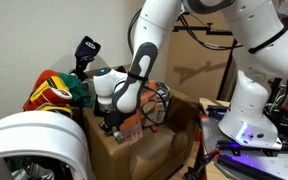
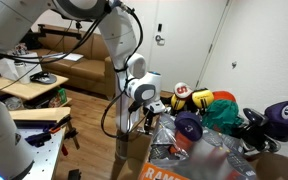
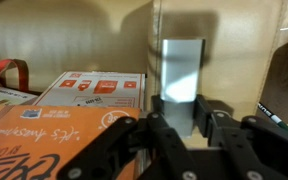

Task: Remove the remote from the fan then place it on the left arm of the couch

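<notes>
Remote [image 3: 181,65]: slim pale rectangle, long axis vertical in wrist view, free end pointing up and away from the gripper [image 3: 181,105]. The fingers [image 3: 208,118] are clamped tight on its lower end. Its face is plain; no buttons or print can be read.

Wrist view, left to right:
- red strap [image 3: 8,72] at the edge
- orange cartons [image 3: 89,95] lying flat, with white icon panels and a script line starting "it's"; the rest is too blurred to read
- the remote, just beside the cartons

In an exterior view, left to right:
- fan [image 1: 34,138] low in the near corner, white ring housing with dark grille below
- pile of caps [image 1: 56,92]
- robot arm [image 1: 144,50] reaching down over the armchair

The remote is held over the armchair's armrest, apart from the fan, and shows at the gripper's tip in this view.

In an exterior view, left to right:
- couch [image 2: 79,68], tan, far back and well apart from the box
- the arm mid-frame
- white letters [image 2: 164,172] reading "RAM" on the box front, rest cut off
- purple cap [image 2: 189,125]
- navy cap [image 2: 284,113]
</notes>
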Motion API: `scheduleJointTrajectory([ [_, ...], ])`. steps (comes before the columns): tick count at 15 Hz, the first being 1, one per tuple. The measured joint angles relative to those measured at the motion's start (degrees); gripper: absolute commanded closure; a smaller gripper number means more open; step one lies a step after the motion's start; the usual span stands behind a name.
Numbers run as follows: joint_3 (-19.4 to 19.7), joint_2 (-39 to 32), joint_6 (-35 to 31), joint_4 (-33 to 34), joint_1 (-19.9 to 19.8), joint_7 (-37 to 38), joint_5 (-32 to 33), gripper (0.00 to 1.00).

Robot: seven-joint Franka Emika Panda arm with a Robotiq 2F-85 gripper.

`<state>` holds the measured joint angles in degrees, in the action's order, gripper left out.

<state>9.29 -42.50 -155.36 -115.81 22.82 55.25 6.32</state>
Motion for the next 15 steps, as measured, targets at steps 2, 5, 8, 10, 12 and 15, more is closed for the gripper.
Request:
scheduleJointTrajectory([
  [2, -0.4, 0.0, -1.1, 0.0, -0.4, 0.0, -0.5, 0.9],
  [5, -2.2, -0.1, -1.6, 0.1, -2.6, -1.0, -2.6, 0.39],
  [8, -5.2, -0.1, -1.6, 0.3, -5.9, -2.6, -6.2, 0.2],
  [10, -6.7, 0.0, -1.6, 0.5, -7.1, -3.3, -8.2, 0.07],
  [12, -7.5, 0.1, -1.4, 0.6, -7.5, -3.3, -9.5, 0.01],
  [15, -8.5, 1.0, 2.0, 0.5, -7.6, -3.3, -11.9, 0.0],
])
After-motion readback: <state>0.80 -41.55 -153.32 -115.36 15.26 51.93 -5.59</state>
